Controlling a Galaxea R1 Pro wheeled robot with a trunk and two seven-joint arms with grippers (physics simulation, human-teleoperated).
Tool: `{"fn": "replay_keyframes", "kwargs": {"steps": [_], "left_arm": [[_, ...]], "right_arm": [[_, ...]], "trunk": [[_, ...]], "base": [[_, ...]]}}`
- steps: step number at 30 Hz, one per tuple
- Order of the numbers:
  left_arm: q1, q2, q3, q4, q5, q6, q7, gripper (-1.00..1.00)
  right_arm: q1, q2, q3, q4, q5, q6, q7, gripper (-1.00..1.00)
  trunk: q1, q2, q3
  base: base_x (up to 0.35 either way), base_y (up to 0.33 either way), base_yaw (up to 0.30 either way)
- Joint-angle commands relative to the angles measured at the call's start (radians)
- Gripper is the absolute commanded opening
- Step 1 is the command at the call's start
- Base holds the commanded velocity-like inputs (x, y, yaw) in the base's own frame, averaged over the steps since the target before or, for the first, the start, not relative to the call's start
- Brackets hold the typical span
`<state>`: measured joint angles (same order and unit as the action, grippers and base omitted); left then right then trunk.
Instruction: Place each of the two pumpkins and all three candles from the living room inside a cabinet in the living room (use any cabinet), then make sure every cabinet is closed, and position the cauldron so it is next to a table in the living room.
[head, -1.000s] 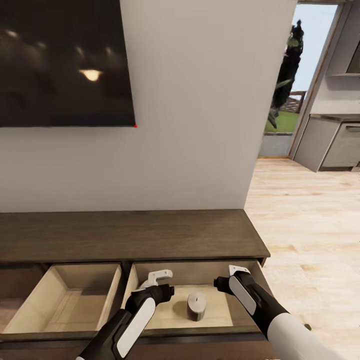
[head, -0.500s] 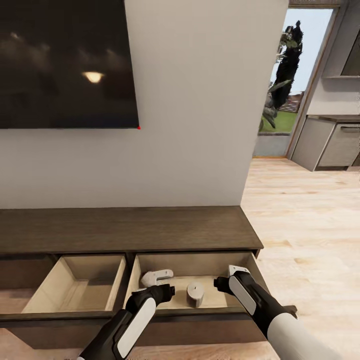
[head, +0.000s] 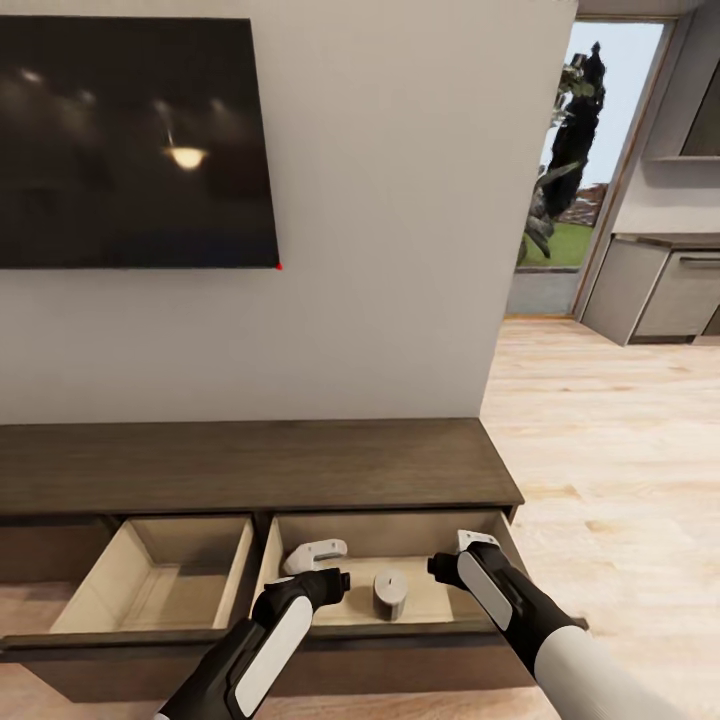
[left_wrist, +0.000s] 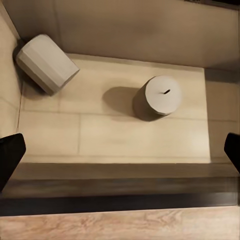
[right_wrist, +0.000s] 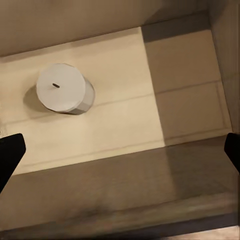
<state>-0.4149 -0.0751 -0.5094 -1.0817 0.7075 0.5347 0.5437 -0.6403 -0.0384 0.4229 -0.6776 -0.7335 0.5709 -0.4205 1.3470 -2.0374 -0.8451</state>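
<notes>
two candles sit in the right-hand drawer (head: 400, 610) of the cabinet (head: 250, 465): one upright candle (head: 390, 594) mid-floor and a tipped candle (head: 315, 553) in the back corner. both the left gripper (left_wrist: 120, 150) and the right gripper (right_wrist: 120, 150) hang released and empty above that drawer. the step in hand looks like leaving to fetch more, so i would lift both arms straight up clear of the drawer walls before backing away.

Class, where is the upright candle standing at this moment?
In the head view, the upright candle stands in the cabinet's right open drawer, beside a toppled candle.
</notes>
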Motion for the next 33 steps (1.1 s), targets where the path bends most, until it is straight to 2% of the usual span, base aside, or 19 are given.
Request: {"fn": "replay_keyframes", "kwargs": {"steps": [1,8,11,12,13,16,18,20,28,29,30,33], "left_arm": [[-0.001,0.0,-0.002,-0.001,0.009,0.001,0.01,1.0],[-0.001,0.001,0.001,-0.001,0.004,0.001,0.023,1.0],[-0.001,-0.001,0.0,0.0,0.009,0.001,0.086,1.0],[-0.001,-0.001,0.0,-0.001,0.013,0.001,0.124,1.0],[-0.001,-0.001,0.0,-0.001,0.013,0.001,0.134,1.0],[-0.001,-0.001,0.0,-0.001,0.016,0.001,0.162,1.0],[-0.001,-0.002,0.0,-0.001,0.016,0.001,0.169,1.0],[-0.001,-0.002,0.0,-0.001,0.016,0.001,0.172,1.0],[-0.002,0.0,0.0,-0.001,0.016,0.002,0.177,1.0],[-0.002,0.0,0.0,-0.001,0.016,0.009,0.177,1.0],[-0.002,-0.001,0.0,-0.007,0.016,0.047,0.177,1.0],[-0.002,-0.002,0.0,-0.008,0.016,0.051,0.177,1.0]], "right_arm": [[-0.001,-0.001,0.007,-0.002,-0.011,0.001,-0.009,1.0],[-0.001,-0.001,0.007,-0.001,-0.011,0.001,-0.01,1.0],[-0.001,-0.001,0.007,0.0,-0.012,0.003,-0.013,1.0],[-0.001,-0.001,0.007,0.001,-0.012,0.01,-0.031,1.0],[-0.001,-0.001,0.006,0.001,-0.012,0.014,-0.042,1.0],[-0.001,-0.001,0.005,-0.002,-0.014,0.037,-0.131,1.0],[-0.001,-0.001,0.004,-0.004,-0.017,0.042,-0.18,1.0],[-0.001,-0.001,0.004,-0.011,-0.019,0.043,-0.192,1.0],[-0.001,-0.002,0.006,-0.05,-0.01,0.047,-0.204,1.0],[-0.001,-0.003,0.007,-0.067,-0.008,0.05,-0.206,1.0],[-0.001,-0.003,0.007,-0.087,-0.007,0.074,-0.207,1.0],[-0.001,-0.003,0.007,-0.088,-0.007,0.079,-0.207,1.0]], "trunk": [[-0.004,0.007,0.002],[-0.031,0.056,0.024],[-0.042,0.077,0.034],[-0.046,0.084,0.037],[-0.05,0.091,0.04],[-0.062,0.112,0.049],[-0.069,0.126,0.055],[-0.077,0.14,0.062],[-0.108,0.196,0.087],[-0.111,0.203,0.09],[-0.115,0.21,0.093],[-0.127,0.231,0.102]], "base": [[0.0,0.0,0.0],[0.0,0.0,0.0],[0.0,0.0,0.0],[0.0,0.0,0.0],[0.0,0.0,0.0],[0.0,0.0,0.0],[0.0,0.0,0.0],[0.0,0.0,0.0],[0.0,0.0,0.0],[0.0,0.0,0.0],[0.0,0.0,0.0],[0.0,0.0,0.0]]}}
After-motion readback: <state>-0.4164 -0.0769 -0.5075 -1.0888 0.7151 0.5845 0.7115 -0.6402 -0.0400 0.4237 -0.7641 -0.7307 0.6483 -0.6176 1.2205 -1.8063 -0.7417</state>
